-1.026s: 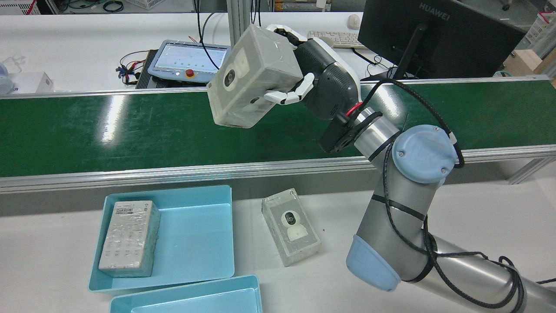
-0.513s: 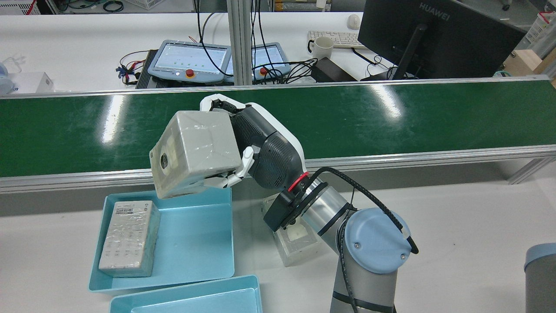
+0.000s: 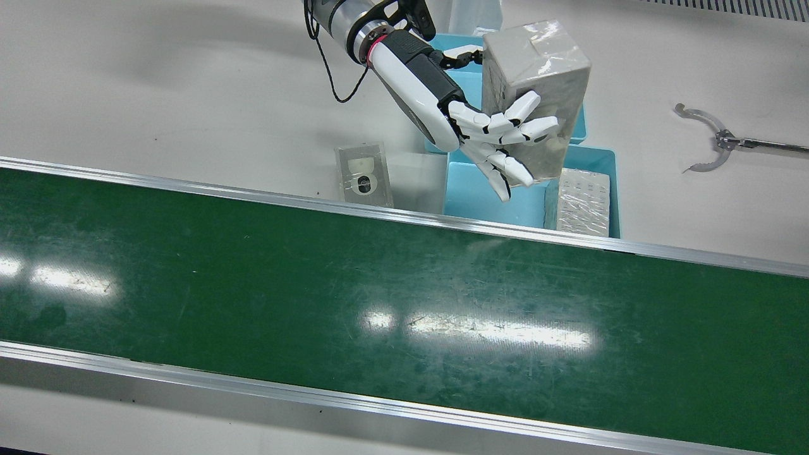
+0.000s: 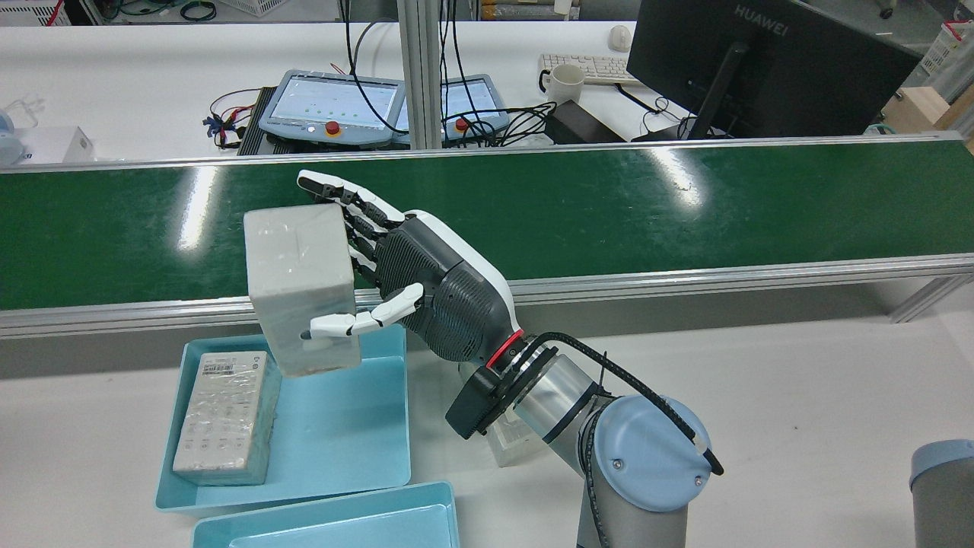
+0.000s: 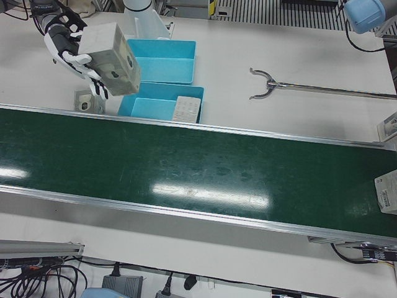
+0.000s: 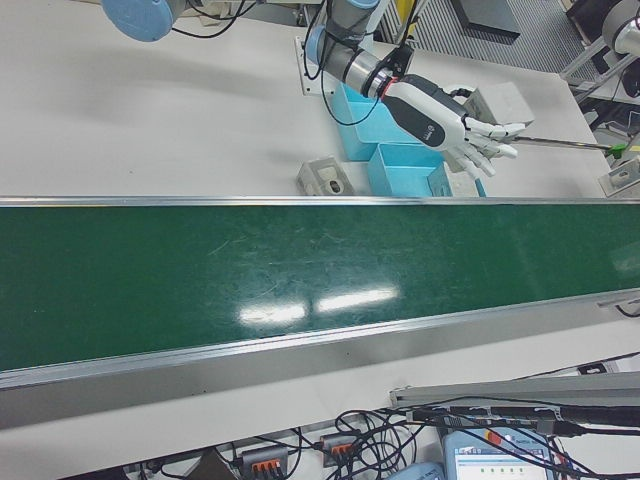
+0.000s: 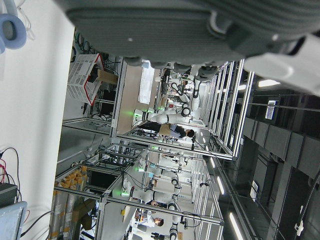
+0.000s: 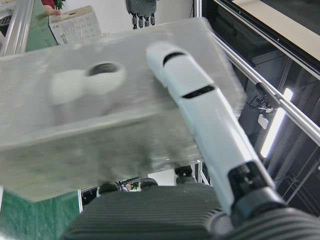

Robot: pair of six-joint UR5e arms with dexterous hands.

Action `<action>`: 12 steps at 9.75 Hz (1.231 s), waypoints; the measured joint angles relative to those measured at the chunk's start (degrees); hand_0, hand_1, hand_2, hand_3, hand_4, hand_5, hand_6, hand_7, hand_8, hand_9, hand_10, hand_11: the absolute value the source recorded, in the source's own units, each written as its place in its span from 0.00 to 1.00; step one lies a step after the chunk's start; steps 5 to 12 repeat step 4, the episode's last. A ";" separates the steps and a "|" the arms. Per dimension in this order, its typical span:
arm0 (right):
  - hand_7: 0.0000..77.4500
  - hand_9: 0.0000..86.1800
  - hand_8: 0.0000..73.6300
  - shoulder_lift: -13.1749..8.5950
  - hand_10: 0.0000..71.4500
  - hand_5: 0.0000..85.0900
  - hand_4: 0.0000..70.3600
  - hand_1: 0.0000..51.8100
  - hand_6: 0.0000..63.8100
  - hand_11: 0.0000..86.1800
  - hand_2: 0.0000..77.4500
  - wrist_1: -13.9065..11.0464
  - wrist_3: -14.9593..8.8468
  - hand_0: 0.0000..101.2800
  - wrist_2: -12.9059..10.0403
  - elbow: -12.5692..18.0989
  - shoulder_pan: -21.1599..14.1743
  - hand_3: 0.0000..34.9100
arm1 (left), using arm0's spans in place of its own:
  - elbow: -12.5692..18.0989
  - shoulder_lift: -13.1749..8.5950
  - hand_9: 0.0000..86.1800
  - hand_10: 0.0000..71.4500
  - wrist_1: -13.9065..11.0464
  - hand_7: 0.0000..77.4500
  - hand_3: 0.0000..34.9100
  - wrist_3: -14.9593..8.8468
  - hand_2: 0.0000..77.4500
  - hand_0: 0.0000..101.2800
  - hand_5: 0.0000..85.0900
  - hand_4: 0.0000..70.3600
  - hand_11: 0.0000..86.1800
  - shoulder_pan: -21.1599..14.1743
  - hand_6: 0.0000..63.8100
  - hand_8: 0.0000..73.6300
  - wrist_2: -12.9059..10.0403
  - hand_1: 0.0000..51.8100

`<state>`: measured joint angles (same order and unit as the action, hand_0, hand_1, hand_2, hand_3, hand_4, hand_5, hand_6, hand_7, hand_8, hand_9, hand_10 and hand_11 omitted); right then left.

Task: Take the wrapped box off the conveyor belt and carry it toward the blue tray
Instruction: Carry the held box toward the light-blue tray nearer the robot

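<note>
The wrapped box [image 4: 300, 289], grey under clear film, hangs in the air over the belt-side edge of the blue tray [image 4: 350, 434]. My right hand [image 4: 426, 289] is shut on it, thumb on one face and the other fingers [image 3: 499, 126] spread along the opposite face. The front view shows the box [image 3: 534, 82] above the tray [image 3: 480, 189], off the green conveyor belt [image 3: 379, 303]. In the right hand view the box [image 8: 110, 110] fills the frame. My left hand shows only as a dark underside [image 7: 200, 30]; its fingers are hidden.
A flat wrapped pack [image 4: 224, 418] lies in the tray's left part. A second blue tray [image 4: 342, 525] sits nearer the robot. Another wrapped box [image 3: 363, 174] lies on the table beside the tray. A grabber tool [image 3: 708, 145] rests on the table. A further box [image 5: 388, 192] stands at the belt's end.
My right hand has carried the box off the belt, down and toward the blue tray. The box has turned from tilted to nearly upright.
</note>
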<state>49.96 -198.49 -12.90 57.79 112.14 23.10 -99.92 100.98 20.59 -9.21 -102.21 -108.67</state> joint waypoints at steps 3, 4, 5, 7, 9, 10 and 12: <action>0.02 0.01 0.00 0.29 0.00 0.17 0.10 0.52 0.00 0.02 0.21 -0.02 0.10 0.59 0.24 0.00 -0.01 0.74 | 0.00 0.00 0.01 0.01 0.00 0.01 0.00 0.00 0.01 0.00 0.01 0.01 0.00 0.00 0.01 0.01 0.00 0.00; 0.02 0.01 0.00 0.46 0.00 0.17 0.12 0.49 0.00 0.03 0.23 -0.04 0.15 0.58 0.30 0.00 0.11 0.87 | 0.00 0.00 0.00 0.00 0.00 0.01 0.00 0.00 0.01 0.00 0.01 0.01 0.00 0.00 0.01 0.01 0.00 0.00; 0.02 0.01 0.00 0.46 0.00 0.17 0.12 0.49 0.00 0.03 0.23 -0.04 0.15 0.58 0.30 0.00 0.11 0.87 | 0.00 0.00 0.00 0.00 0.00 0.01 0.00 0.00 0.01 0.00 0.01 0.01 0.00 0.00 0.01 0.01 0.00 0.00; 0.02 0.01 0.00 0.46 0.00 0.17 0.12 0.49 0.00 0.03 0.23 -0.04 0.15 0.58 0.30 0.00 0.11 0.87 | 0.00 0.00 0.00 0.00 0.00 0.01 0.00 0.00 0.01 0.00 0.01 0.01 0.00 0.00 0.01 0.01 0.00 0.00; 0.02 0.01 0.00 0.46 0.00 0.17 0.12 0.49 0.00 0.03 0.23 -0.04 0.15 0.58 0.30 0.00 0.11 0.87 | 0.00 0.00 0.00 0.00 0.00 0.01 0.00 0.00 0.01 0.00 0.01 0.01 0.00 0.00 0.01 0.01 0.00 0.00; 0.02 0.01 0.00 0.46 0.00 0.17 0.12 0.49 0.00 0.03 0.23 -0.04 0.15 0.58 0.30 0.00 0.11 0.87 | 0.00 0.00 0.00 0.00 0.00 0.01 0.00 0.00 0.01 0.00 0.01 0.01 0.00 0.00 0.01 0.01 0.00 0.00; 0.02 0.01 0.00 0.46 0.00 0.17 0.12 0.49 0.00 0.03 0.23 -0.04 0.15 0.58 0.30 0.00 0.11 0.87 | 0.00 0.00 0.00 0.00 0.00 0.01 0.00 0.00 0.01 0.00 0.01 0.01 0.00 0.00 0.01 0.01 0.00 0.00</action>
